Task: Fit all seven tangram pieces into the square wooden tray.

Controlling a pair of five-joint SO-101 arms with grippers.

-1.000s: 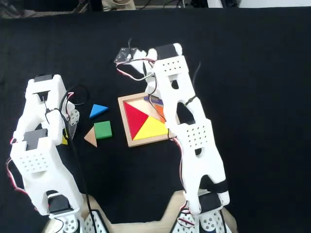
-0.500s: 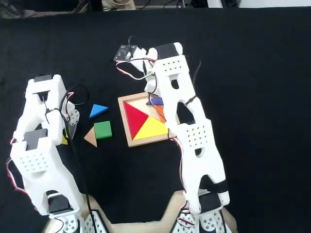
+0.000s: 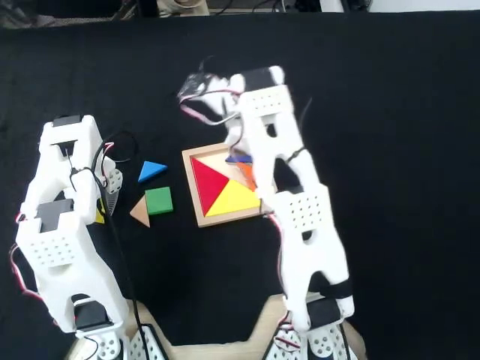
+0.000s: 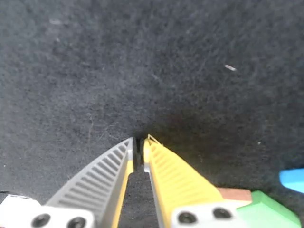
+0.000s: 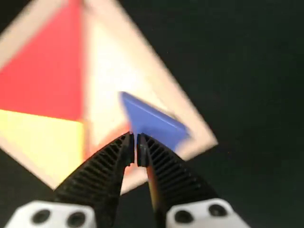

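The black table carries both arms. The right arm reaches over the square tray, which already holds a red triangle and a yellow triangle.

The right gripper has its jaws closed to a thin slit. Its tips sit at the near edge of the blue piece; a pinch cannot be confirmed. That piece lies at the tray's far corner, apparently riding up on the rim.

To seat it, press low and slide it inward until it drops flat, without disturbing the red triangle.

The left gripper is closed and empty above bare cloth. The green square, blue triangle and tan triangle wait beside the tray.
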